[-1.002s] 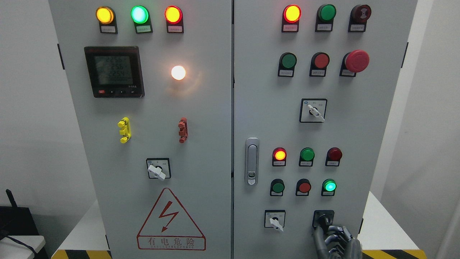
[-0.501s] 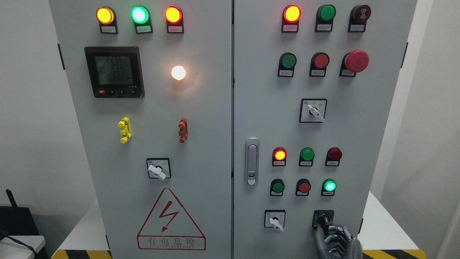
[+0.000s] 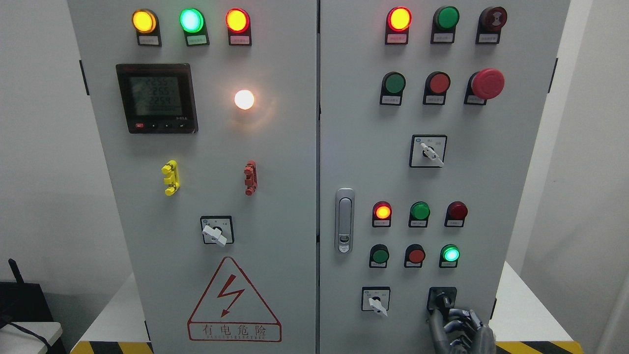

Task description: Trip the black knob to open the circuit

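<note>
One right robot hand (image 3: 459, 328) grasps the black knob (image 3: 442, 300), beside the white selector switch (image 3: 376, 300).

An industrial or electrical test room: a grey two-door control cabinet (image 3: 275, 196) fills the view, set with lit pilot lamps (image 3: 191, 20), push buttons (image 3: 394, 82), a red emergency stop (image 3: 487, 82), a digital meter (image 3: 156, 97) and a high-voltage warning triangle (image 3: 233, 302). Plain white walls (image 3: 44, 172) and yellow-black hazard tape (image 3: 110, 347) lie around it.
</note>
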